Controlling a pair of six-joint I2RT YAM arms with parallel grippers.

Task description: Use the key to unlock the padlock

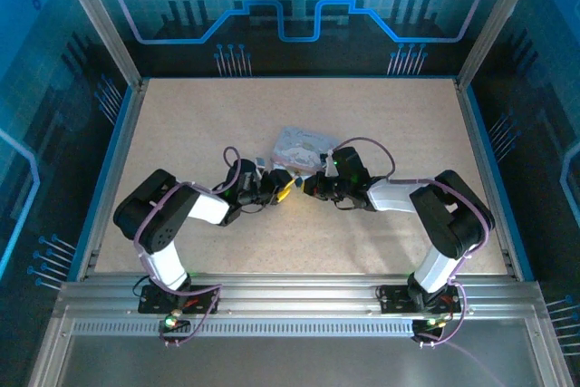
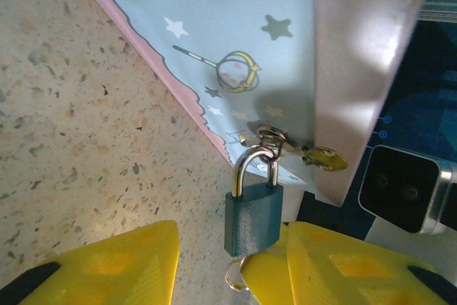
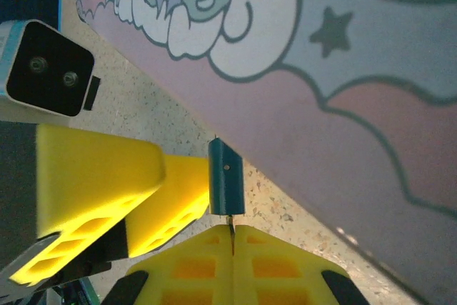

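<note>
The dark teal padlock (image 2: 254, 218) hangs by its silvery shackle (image 2: 250, 166) from the brass hasp (image 2: 285, 141) of the pastel cartoon tin (image 2: 235, 41). My left gripper (image 2: 232, 269) is open, with its yellow fingers (image 2: 100, 266) on both sides of the lock body and a clear gap on the left. In the right wrist view, my right gripper (image 3: 232, 237) is shut on the thin grey key (image 3: 230, 226), whose tip meets the padlock (image 3: 226, 176) at its underside. A small key ring (image 2: 234, 276) dangles below the lock. In the top view both grippers meet in front of the tin (image 1: 304, 147).
The tin's lid (image 3: 343, 69) rises just behind the lock and the speckled tabletop (image 2: 71, 119) lies beside it. The left arm's fingers (image 3: 93, 176) crowd the padlock. The right arm's wrist camera (image 2: 403, 187) sits close behind the hasp. Aluminium frame posts (image 1: 100, 15) ring the table.
</note>
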